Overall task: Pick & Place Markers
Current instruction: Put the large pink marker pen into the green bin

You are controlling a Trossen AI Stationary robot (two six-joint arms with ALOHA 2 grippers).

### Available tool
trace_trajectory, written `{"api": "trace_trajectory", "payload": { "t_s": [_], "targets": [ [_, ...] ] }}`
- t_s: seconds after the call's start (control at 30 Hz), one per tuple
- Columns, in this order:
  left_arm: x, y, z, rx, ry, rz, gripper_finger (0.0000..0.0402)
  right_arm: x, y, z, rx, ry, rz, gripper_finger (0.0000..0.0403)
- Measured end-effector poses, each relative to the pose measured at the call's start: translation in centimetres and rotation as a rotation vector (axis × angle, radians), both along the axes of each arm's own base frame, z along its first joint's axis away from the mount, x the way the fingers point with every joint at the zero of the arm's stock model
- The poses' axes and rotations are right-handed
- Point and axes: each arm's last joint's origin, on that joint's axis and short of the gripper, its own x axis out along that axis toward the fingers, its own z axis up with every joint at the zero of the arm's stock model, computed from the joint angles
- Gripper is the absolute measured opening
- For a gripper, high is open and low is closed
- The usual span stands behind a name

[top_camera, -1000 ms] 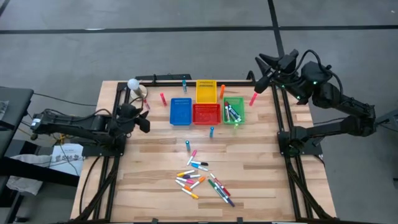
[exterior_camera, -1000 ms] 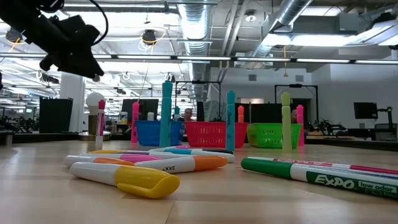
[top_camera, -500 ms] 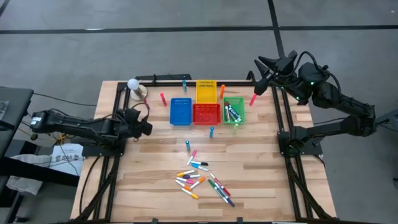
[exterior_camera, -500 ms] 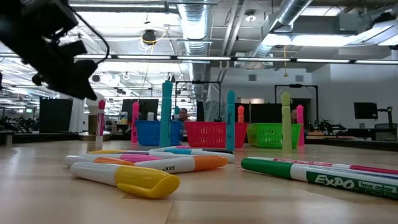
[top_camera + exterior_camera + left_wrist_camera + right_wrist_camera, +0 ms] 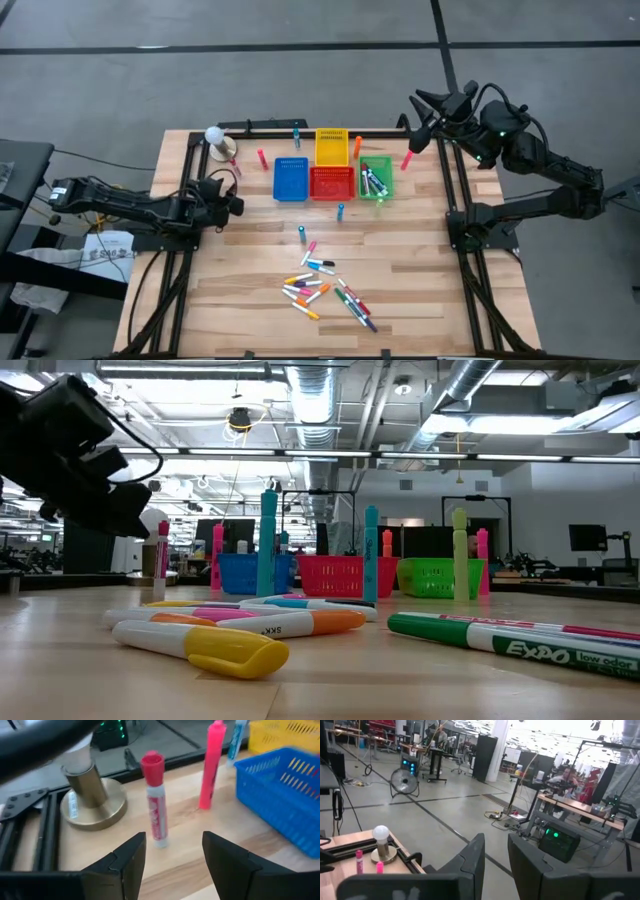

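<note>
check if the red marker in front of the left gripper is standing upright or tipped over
Upright: the red marker stands on end on the table, cap up, beyond the open left gripper.

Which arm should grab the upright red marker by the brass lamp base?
Left. Its open tool faces the red marker beside the lamp base. The right tool hangs past the table's far right corner.

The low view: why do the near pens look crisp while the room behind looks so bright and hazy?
Low view: the yellow-capped marker lies close and sharp; the ceiling lights glare white. Left wrist view: the blue bin and the red-capped marker look soft; the fingers are dark.
</note>
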Motion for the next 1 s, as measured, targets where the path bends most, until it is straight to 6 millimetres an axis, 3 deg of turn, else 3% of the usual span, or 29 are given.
{"api": "trace_trajectory", "payload": {
  "t_s": [0.83, 1.0],
  "targets": [
    [0.9, 1.1, 1.0, 0.093, 0.002, 0.041, 0.0195, 0.0, 0.0, 0.0, 0.023, -0.030, -0.001, 0.0074],
    [1.1, 1.5, 0.8, 0.008, -0.001, -0.014, 0.0195, 0.0, 0.0, 0.0, 0.021, -0.028, -0.001, 0.0074]
  ]
}}
